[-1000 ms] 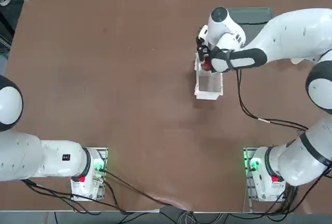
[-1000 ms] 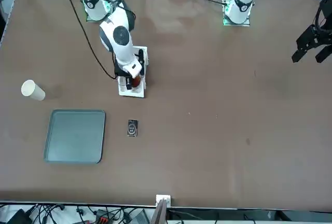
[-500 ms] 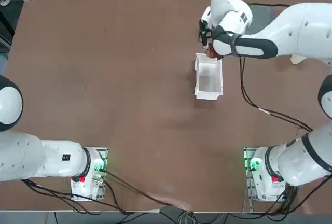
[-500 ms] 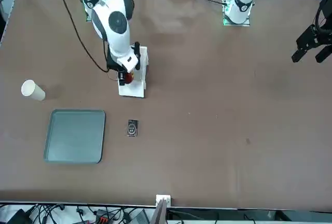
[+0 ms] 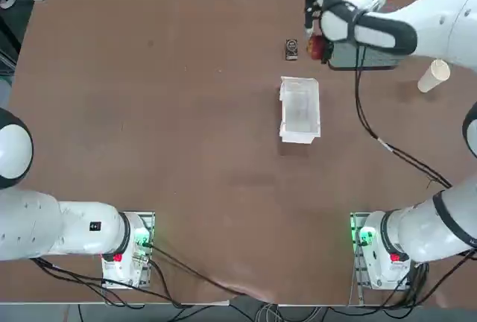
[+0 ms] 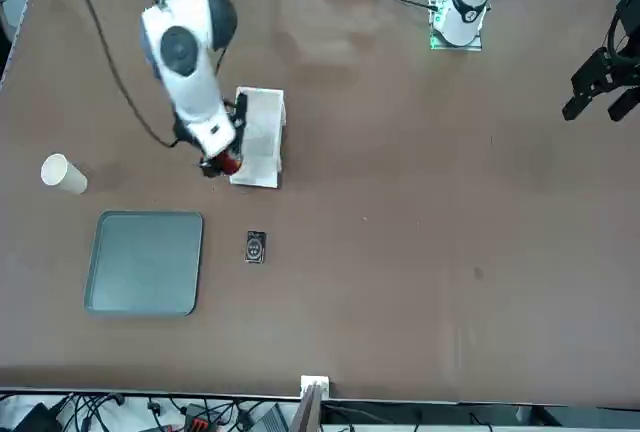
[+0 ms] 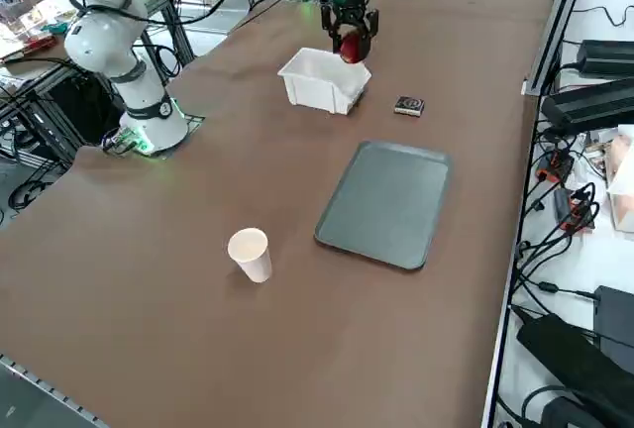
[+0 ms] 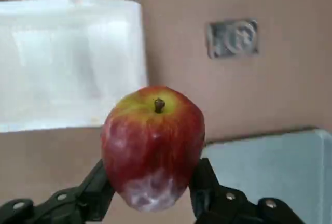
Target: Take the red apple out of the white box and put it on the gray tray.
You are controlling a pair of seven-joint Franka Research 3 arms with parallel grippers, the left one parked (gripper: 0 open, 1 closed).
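Moved the red apple (image 8: pixel 153 149) off to the tray side since the earlier frame, out from near the end wall of the white box (image 7: pixel 327 96), with box, gray tray (image 7: pixel 386 205) and white paper cup (image 7: pixel 251 255) left in place. Now holding the apple in the right arm's two-finger tool (image 7: pixel 350 42), black fingers closed in on opposite sides of the fruit, above the bench (image 7: pixel 198 339), just beside the box and short of the tray. Probably past the lift and into the carry, with crossing and lowering left to do. Could slip or twist out of the tips on a jerky swing, being round and smooth. Might clip the small rectangular gadget (image 7: pixel 409 107) if lowered too soon, or catch the low tray rim if brought in shallow. Likely to roll across the flat tray if let go too high or with sideways speed; best lowered well inside the rim, then released gently.
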